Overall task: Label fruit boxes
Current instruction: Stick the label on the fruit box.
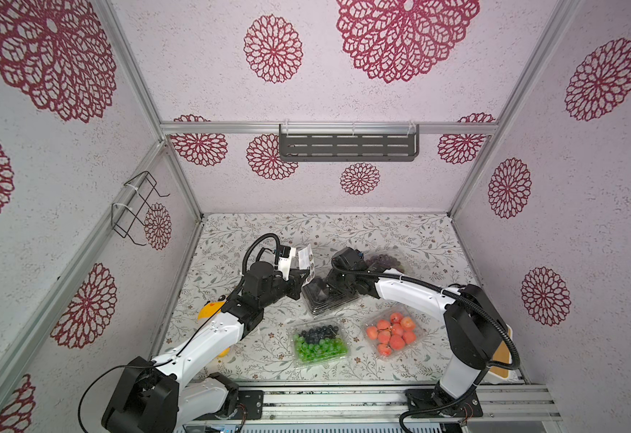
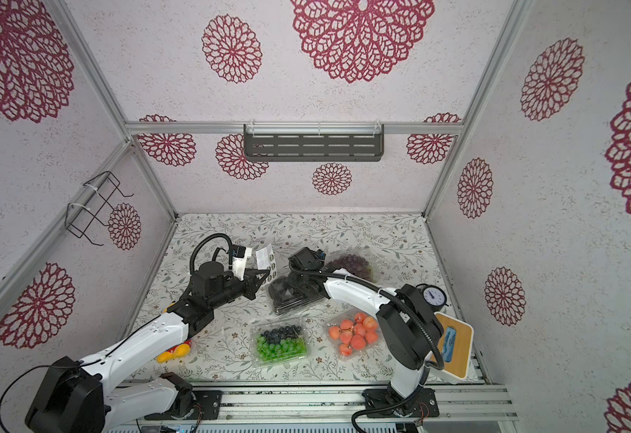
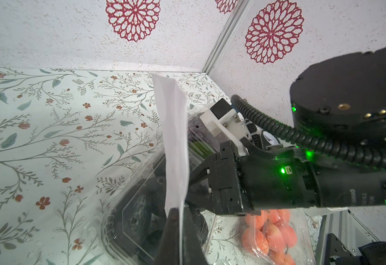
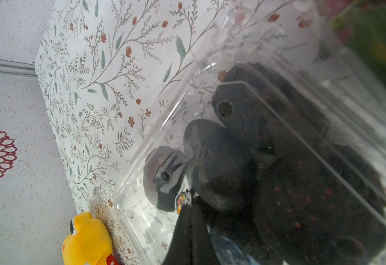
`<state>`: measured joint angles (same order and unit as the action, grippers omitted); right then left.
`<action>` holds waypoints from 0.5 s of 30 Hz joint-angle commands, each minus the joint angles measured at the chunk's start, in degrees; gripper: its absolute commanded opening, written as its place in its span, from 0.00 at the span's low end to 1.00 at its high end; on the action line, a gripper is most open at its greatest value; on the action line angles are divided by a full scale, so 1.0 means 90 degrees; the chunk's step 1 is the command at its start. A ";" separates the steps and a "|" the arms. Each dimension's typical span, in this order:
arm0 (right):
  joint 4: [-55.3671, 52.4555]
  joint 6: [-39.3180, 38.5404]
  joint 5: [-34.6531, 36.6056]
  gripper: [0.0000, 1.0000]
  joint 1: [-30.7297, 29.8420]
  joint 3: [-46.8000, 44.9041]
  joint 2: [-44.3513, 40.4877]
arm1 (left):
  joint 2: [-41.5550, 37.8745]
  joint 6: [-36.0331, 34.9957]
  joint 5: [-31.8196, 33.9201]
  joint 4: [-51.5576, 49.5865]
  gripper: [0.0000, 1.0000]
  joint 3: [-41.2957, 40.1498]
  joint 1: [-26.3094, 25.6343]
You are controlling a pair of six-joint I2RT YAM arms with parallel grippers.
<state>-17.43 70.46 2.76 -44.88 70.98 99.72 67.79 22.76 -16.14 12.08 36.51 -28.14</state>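
The black-fruit box [image 1: 321, 296] sits mid-table. I judge it light, thin-walled and slippery, so I'd press only on its flat lid. My right gripper [image 4: 188, 207] pinches a round sticker [image 4: 182, 199] at that lid. My left gripper [image 3: 179, 213] pinches the sticker sheet [image 3: 174, 142] just beside, and the purple-fruit box [image 1: 387, 260] crowds in behind.

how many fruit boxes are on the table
4: black-fruit box mid-table; purple-fruit box behind it to the right, partly hidden; green-and-blue box front centre; orange-red box front right. No others visible.
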 commanded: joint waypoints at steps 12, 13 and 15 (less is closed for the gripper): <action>-0.1988 -0.0662 -0.0095 0.00 -0.0003 0.1000 0.0439 | -0.0566 -0.0076 -0.0104 -0.0033 0.00 -0.0207 -0.0008; -0.2012 -0.0678 -0.0159 0.00 -0.0003 0.1005 0.0490 | -0.0602 -0.0085 -0.0111 -0.0043 0.00 -0.0218 -0.0008; -0.2102 -0.0711 -0.0286 0.02 -0.0003 0.1083 0.0626 | -0.0646 -0.0081 -0.0119 -0.0043 0.00 -0.0229 -0.0008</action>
<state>-29.85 65.49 1.15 -44.91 79.53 103.83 62.94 22.52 -16.56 11.70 35.00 -28.14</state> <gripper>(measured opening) 0.045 0.040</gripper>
